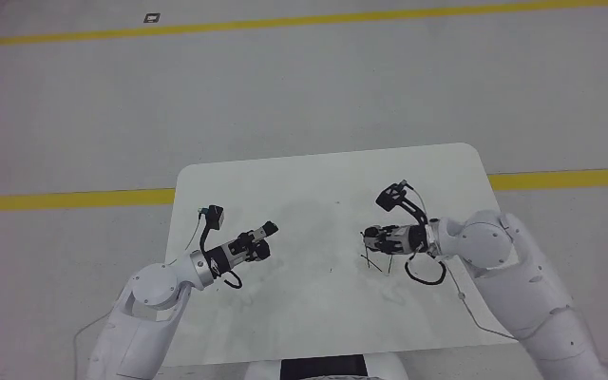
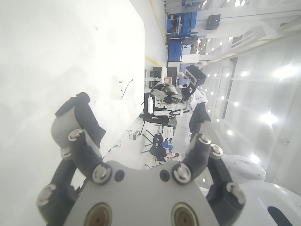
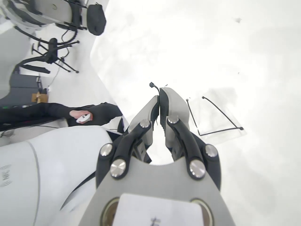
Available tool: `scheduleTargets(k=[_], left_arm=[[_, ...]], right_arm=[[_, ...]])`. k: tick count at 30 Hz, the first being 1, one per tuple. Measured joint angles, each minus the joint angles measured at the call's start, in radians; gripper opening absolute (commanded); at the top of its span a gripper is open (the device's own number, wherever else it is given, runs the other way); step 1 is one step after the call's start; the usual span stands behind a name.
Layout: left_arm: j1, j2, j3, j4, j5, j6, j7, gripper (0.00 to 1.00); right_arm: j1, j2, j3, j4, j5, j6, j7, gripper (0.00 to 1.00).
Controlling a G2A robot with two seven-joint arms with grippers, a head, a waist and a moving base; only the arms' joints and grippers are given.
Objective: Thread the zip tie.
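A thin black zip tie (image 3: 157, 90) is pinched between my right gripper's (image 3: 160, 93) shut fingers, and its small square head pokes out past the tips. This gripper (image 1: 370, 237) hovers low over the right-centre of the white table (image 1: 313, 185). Three more black zip ties (image 3: 193, 116) (image 3: 221, 112) lie loose on the table beside it, seen as thin lines (image 1: 372, 263) from above. My left gripper (image 2: 141, 111) stands open and empty over the left-centre of the table (image 1: 266, 234), turned toward the right gripper (image 2: 167, 93). No loose zip tie (image 2: 128, 86) lies between them.
A clear plastic sheet (image 3: 223, 95) lies under the loose ties. The table's rounded far corner (image 2: 141, 22) and right edge are close to the right arm. Bare tabletop spreads between the two grippers and toward the far edge.
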Motion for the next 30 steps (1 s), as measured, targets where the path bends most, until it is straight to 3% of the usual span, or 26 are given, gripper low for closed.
scheduleTargets(k=[4,18,23,30], left_arm=[[0.0,0.0,0.0,0.0,0.0,0.0,0.0,1.0],[0.0,0.0,0.0,0.0,0.0,0.0,0.0,1.0],[0.0,0.0,0.0,0.0,0.0,0.0,0.0,1.0],[0.0,0.0,0.0,0.0,0.0,0.0,0.0,1.0]], right_arm=[[0.053,-0.004,-0.03,0.04,0.063,-0.003,0.029,0.0],[0.051,-0.004,-0.03,0.04,0.061,-0.001,0.026,0.0],[0.074,-0.011,-0.08,0.04,0.057,0.043,-0.004,0.0],[0.184,-0.036,-0.187,0.064,0.104,0.158,-0.029,0.0]])
